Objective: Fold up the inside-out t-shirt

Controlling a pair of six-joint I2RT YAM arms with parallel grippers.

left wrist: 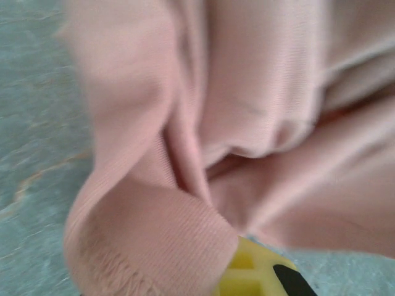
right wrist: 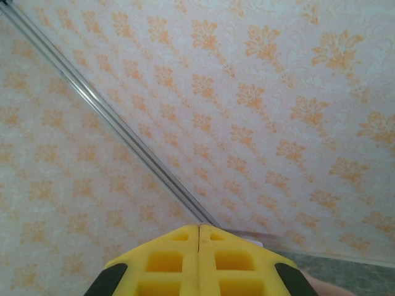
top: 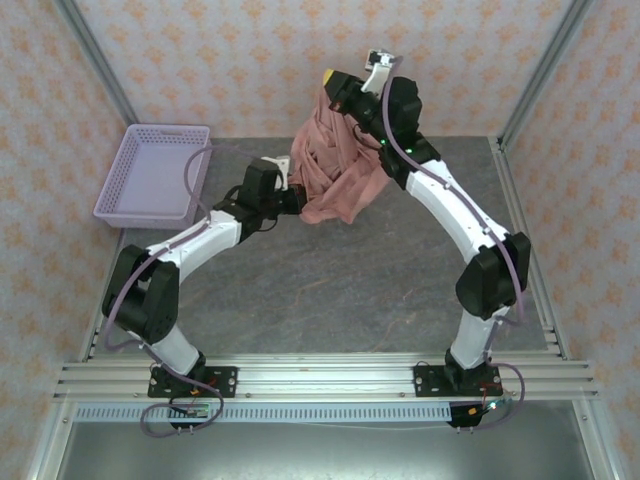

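Item: t-shirt [top: 335, 170], upper centre, bunched; right gripper [top: 338, 88] pinches top, left gripper [top: 292, 192] clamps hem. Draw your grippers apart evenly, no tugging.

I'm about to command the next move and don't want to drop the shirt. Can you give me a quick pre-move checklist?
1. The salmon-pink cloth t-shirt is lifted, bunched around the right arm: ok.
2. The left gripper is shut on its lower edge: ok.
3. The right gripper pinches cloth: cannot tell; it is shut, fingers flush.
4. Shirt spread flat for folding: not ok.
5. The lavender plastic basket stands apart from the shirt: ok.
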